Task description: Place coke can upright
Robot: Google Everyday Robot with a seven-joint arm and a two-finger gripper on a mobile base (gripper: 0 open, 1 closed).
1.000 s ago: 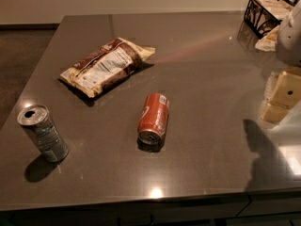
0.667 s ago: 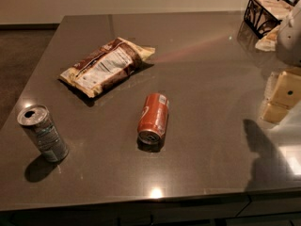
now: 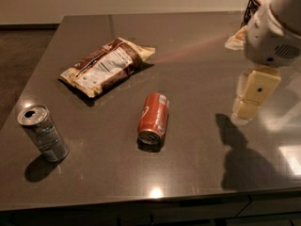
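The coke can [image 3: 153, 118] is red-orange with white lettering and lies on its side near the middle of the dark table [image 3: 197, 74]. Its silver end faces the front edge. My gripper [image 3: 253, 97] hangs from the white arm [image 3: 273, 32] at the right, above the table surface. It is well to the right of the can and holds nothing.
A silver-grey can [image 3: 43, 133] stands upright at the front left. A brown snack bag [image 3: 106, 65] lies flat behind the coke can. A black wire rack [image 3: 251, 8] with a pale item stands at the back right corner. The table's front edge is near.
My arm and gripper have moved a little to the left, toward the coke can. The cans and the bag have not moved.
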